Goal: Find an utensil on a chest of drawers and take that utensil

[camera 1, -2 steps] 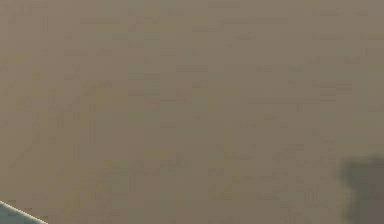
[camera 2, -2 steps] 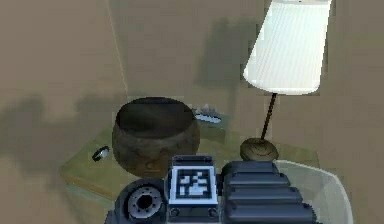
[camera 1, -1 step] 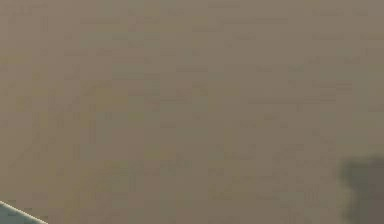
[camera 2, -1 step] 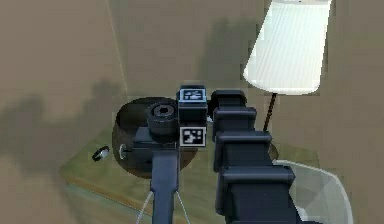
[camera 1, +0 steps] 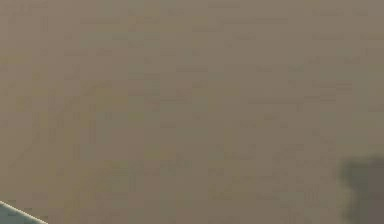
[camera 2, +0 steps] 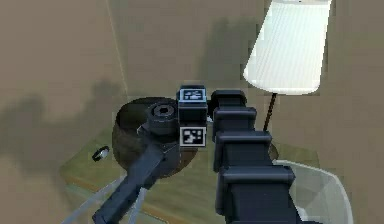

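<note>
The end effector (camera 2: 108,205) reaches out over a greenish-brown tabletop (camera 2: 85,175). Its round dark body sits at the far end of the arm (camera 2: 245,160), a dark bar of stepped square segments. Its thin grey-blue fingers (camera 2: 130,190) slant away from that body toward the arm side view's lower left. The fingertips run down close to the picture's bottom edge with the tabletop behind them, so whether the end effector grips anything cannot be told.

Two small white squares with black marks (camera 2: 192,96) stand just to the right of the end effector's body, one above the other.

Just to the left of the body, a small dark thing with a pale loop (camera 2: 100,154) lies on the tabletop. It is too small to tell whether it is the utensil, or whether it touches the end effector.

A table lamp (camera 2: 290,45) with a white shade on a thin stem stands beyond the arm, well to the right of the end effector. Near the arm's lower right is a pale, glassy rounded shape (camera 2: 325,185). Tan walls (camera 2: 60,50) meet in a corner behind the end effector.

The forward view faces a plain tan wall (camera 1: 190,100), with a pale edge (camera 1: 15,212) in its lower left corner.
</note>
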You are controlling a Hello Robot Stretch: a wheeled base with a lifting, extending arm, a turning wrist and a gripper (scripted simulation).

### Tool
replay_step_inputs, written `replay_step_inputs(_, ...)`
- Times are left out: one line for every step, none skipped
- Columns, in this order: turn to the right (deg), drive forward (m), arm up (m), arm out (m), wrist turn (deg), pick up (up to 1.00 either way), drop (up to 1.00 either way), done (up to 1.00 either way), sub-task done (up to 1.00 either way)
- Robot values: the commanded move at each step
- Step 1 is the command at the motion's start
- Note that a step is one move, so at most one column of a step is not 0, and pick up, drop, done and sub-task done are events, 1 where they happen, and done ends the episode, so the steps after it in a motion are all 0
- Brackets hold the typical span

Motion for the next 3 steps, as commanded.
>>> replay_step_inputs(0.0, 0.00, 0.00, 0.00, 45.0, 0.00, 0.00, 0.00, 0.00)
replay_step_inputs(0.0, 0.00, 0.00, 0.00, 45.0, 0.00, 0.00, 0.00, 0.00)
replay_step_inputs(0.0, 0.00, 0.00, 0.00, 21.0, 0.00, 0.00, 0.00, 0.00)
